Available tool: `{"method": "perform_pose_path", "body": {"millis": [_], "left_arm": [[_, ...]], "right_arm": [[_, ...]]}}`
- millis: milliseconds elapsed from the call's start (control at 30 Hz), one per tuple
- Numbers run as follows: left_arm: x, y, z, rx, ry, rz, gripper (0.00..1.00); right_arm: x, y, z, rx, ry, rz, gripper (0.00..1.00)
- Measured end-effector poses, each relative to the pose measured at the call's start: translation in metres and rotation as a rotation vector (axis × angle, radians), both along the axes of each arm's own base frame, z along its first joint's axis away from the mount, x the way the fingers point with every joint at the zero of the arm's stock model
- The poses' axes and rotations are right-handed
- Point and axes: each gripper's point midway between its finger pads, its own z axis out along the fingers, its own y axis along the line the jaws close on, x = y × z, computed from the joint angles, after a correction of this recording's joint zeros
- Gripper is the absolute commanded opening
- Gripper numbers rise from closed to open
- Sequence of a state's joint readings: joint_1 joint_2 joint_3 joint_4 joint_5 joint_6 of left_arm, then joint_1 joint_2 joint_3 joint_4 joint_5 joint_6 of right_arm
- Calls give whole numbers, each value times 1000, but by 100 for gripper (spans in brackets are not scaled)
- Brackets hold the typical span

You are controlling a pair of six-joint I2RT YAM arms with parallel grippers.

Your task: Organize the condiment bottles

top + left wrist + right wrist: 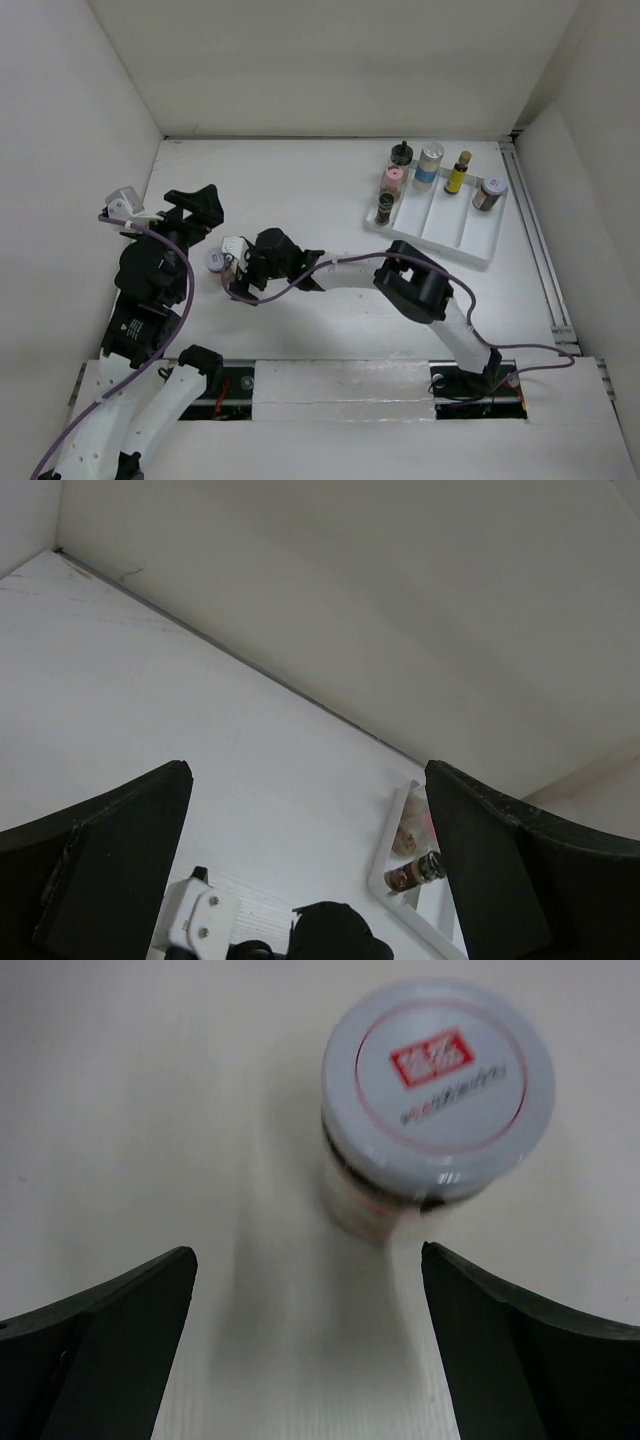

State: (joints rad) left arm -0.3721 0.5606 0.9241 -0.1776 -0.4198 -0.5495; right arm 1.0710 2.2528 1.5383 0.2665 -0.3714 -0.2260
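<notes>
A jar with a white red-marked lid (216, 262) stands loose on the table at the left. In the right wrist view this jar (440, 1065) stands upright just ahead of my open right gripper (308, 1260), toward the right finger and not between the jaws. In the top view my right gripper (232, 266) is right beside it. My left gripper (195, 205) is open and empty, raised at the far left; its wrist view (308, 780) shows nothing between the fingers. Six bottles stand in the white tray (470, 235): black-capped pale (401, 153), silver-lidded blue-labelled (431, 165), slim yellow (458, 172), red-marked lid (489, 192), pink-lidded (394, 183), small dark (386, 208).
The tray sits at the back right, next to a rail (535, 240) along the right wall. White walls close in the table on the left, back and right. The left wrist view shows the tray corner (385, 875), the small dark bottle (415, 872) and the right arm's wrist (330, 935).
</notes>
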Motion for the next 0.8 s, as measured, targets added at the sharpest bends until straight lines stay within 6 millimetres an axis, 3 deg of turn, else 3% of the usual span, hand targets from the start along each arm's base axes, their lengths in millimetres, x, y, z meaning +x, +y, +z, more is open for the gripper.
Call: {"method": "perform_pose_path", "body": {"millis": [233, 533, 600, 633, 667, 800], "left_arm": [[1, -2, -1, 6, 3, -9, 100], [1, -6, -1, 14, 3, -35, 100], [1, -7, -1, 15, 3, -41, 100], [1, -8, -1, 17, 3, -44, 100], [0, -8, -1, 17, 3, -46, 100], [0, -9, -1, 19, 3, -49, 100]], "right_arm": [[25, 47, 21, 108, -77, -24, 100], [44, 77, 17, 194, -91, -60, 100], [46, 83, 21, 221, -92, -64, 84], [47, 86, 23, 235, -90, -65, 71], [47, 89, 27, 250, -85, -64, 51], [46, 87, 32, 284, -73, -80, 44]]}}
